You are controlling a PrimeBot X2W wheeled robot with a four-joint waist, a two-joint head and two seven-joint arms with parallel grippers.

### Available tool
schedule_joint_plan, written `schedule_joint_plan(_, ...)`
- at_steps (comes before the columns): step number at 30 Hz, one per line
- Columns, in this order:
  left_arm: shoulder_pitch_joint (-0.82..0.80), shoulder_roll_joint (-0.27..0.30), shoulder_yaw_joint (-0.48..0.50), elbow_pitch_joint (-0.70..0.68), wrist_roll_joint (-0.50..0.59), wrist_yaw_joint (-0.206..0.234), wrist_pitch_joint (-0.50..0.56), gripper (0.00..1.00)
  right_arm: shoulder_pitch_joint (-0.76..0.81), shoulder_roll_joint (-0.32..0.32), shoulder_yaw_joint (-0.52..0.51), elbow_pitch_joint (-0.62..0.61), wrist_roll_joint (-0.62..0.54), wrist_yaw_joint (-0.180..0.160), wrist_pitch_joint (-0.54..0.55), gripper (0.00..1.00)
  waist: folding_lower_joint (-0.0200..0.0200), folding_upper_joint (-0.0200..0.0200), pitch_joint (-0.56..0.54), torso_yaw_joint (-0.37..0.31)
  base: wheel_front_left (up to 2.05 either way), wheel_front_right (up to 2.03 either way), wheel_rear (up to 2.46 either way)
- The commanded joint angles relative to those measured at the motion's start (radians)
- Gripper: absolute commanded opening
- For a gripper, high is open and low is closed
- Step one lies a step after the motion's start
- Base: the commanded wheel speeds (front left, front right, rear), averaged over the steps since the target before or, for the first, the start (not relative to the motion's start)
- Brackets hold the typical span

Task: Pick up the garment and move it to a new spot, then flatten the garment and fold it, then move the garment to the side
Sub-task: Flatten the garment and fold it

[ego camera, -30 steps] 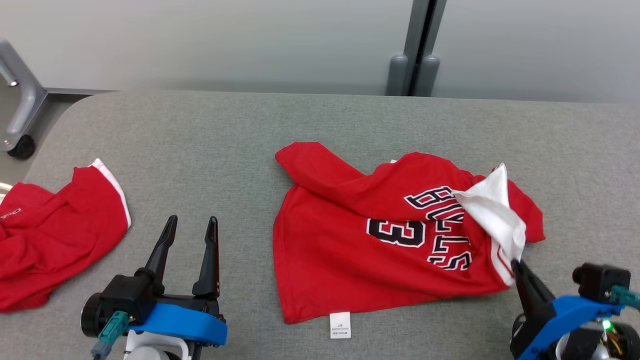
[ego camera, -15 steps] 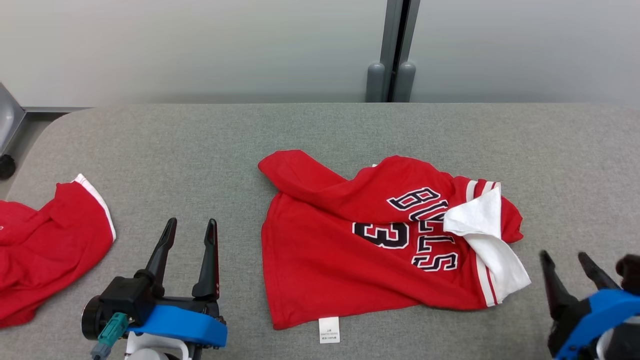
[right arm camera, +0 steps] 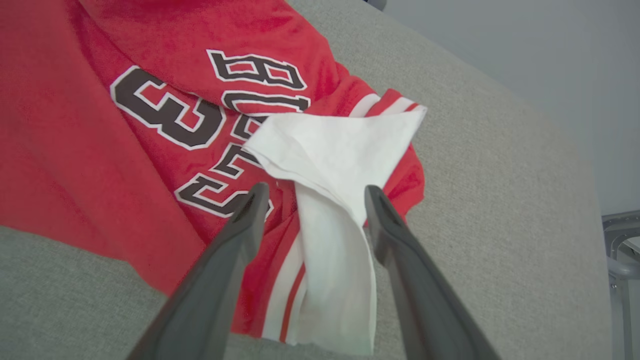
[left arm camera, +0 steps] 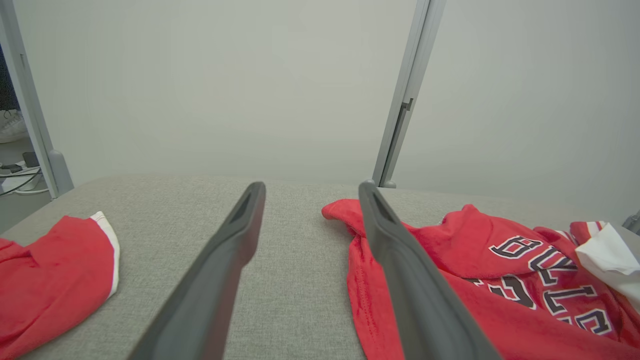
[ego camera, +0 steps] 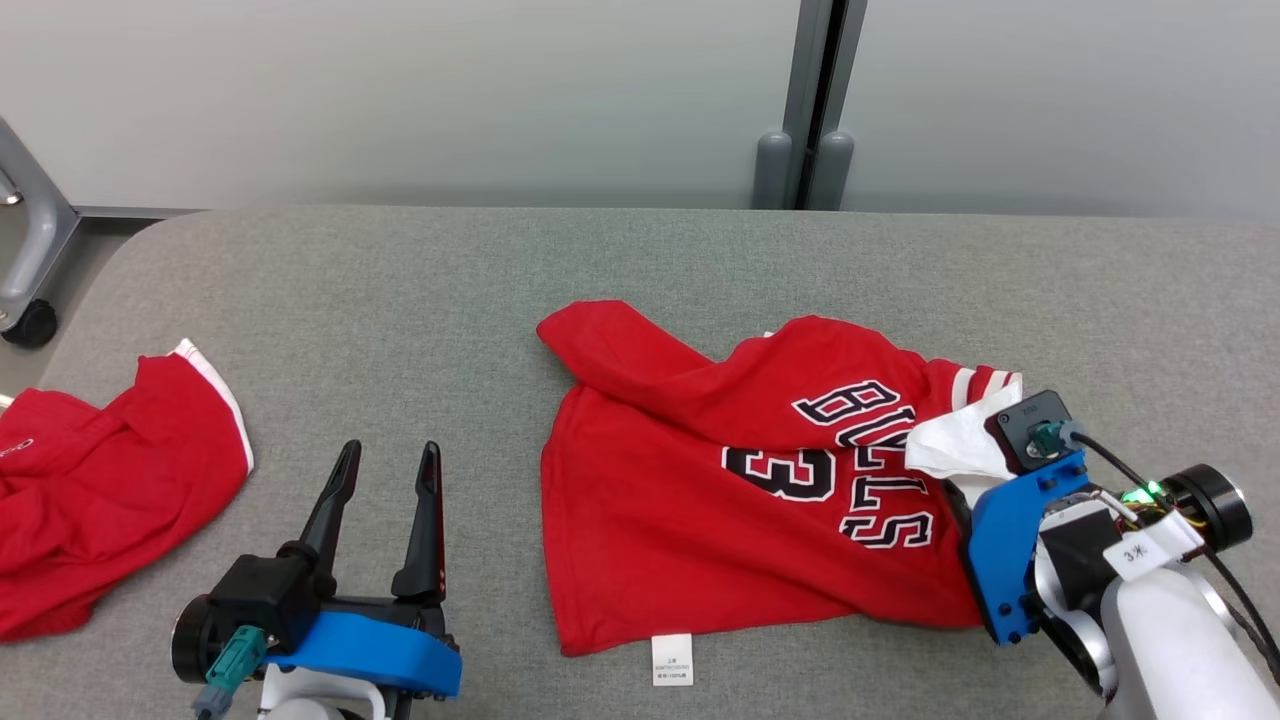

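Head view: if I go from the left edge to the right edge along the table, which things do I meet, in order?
In order: crumpled red garment → left hand → red jersey with black lettering → right arm.

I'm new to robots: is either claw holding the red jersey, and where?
Nothing: left gripper and right gripper stand open, the right over the white flap of the red cloth jersey.

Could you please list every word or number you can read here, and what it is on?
"BULLS": printed on the red jersey.
"3": numeral on the same jersey, beside that word.
"3", then an unreadable character: white tag on the right arm.
Too small to read: the white hem label on the jersey.
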Motion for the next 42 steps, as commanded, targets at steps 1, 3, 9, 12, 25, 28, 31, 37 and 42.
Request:
schedule_joint_plan(1,-0.013,0.000,0.000,0.000,-0.002,-0.005,-0.006,1.00,-0.028,-0.007,0.004,0.030,0.004,0.000,-0.006,1.00,0.0000,-0.0001,0.003,0.005,0.00,0.00,0.00)
schedule_joint_plan(3,-0.013,0.000,-0.002,0.002,-0.001,-0.005,-0.006,1.00,-0.065,-0.007,0.021,0.085,0.015,0.000,-0.020,1.00,0.0000,-0.0001,0.006,0.012,0.00,0.00,0.00)
schedule_joint_plan(9,-0.011,0.001,-0.009,0.007,-0.005,-0.008,-0.006,1.00,-0.141,-0.011,0.054,0.224,0.057,0.000,-0.044,1.00,0.0000,-0.0001,0.013,0.028,0.00,0.00,0.00)
schedule_joint_plan(12,-0.010,0.006,-0.009,0.009,-0.008,-0.007,-0.007,1.00,-0.167,-0.013,0.069,0.270,0.062,0.000,-0.066,0.77,0.0000,-0.0001,0.015,0.032,0.00,0.00,0.00)
schedule_joint_plan(25,0.011,0.020,0.002,-0.001,-0.017,0.012,-0.009,1.00,-0.064,0.110,-0.197,0.210,0.131,0.000,-0.232,0.00,0.0000,-0.0001,0.008,-0.007,0.00,0.00,0.00)
schedule_joint_plan(28,0.017,0.022,0.001,-0.006,-0.017,0.017,-0.007,1.00,0.034,0.146,-0.314,0.128,0.171,0.000,-0.274,0.00,0.0000,-0.0001,0.004,-0.024,0.00,0.00,0.00)
schedule_joint_plan(31,0.021,0.030,0.007,-0.014,-0.019,0.021,-0.004,1.00,0.133,0.158,-0.369,0.080,0.267,0.000,-0.281,0.00,0.0000,-0.0001,-0.001,-0.044,0.00,0.00,0.00)
schedule_joint_plan(37,0.035,0.051,0.022,-0.033,-0.027,0.033,0.002,1.00,0.274,0.155,-0.404,0.030,0.341,0.000,-0.262,1.00,0.0000,-0.0001,-0.011,-0.090,0.00,0.00,0.00)
schedule_joint_plan(42,0.044,0.057,0.027,-0.045,-0.031,0.039,0.004,1.00,0.301,0.156,-0.435,-0.029,0.313,0.000,-0.263,1.00,0.0000,-0.0001,-0.015,-0.107,0.00,0.00,0.00)
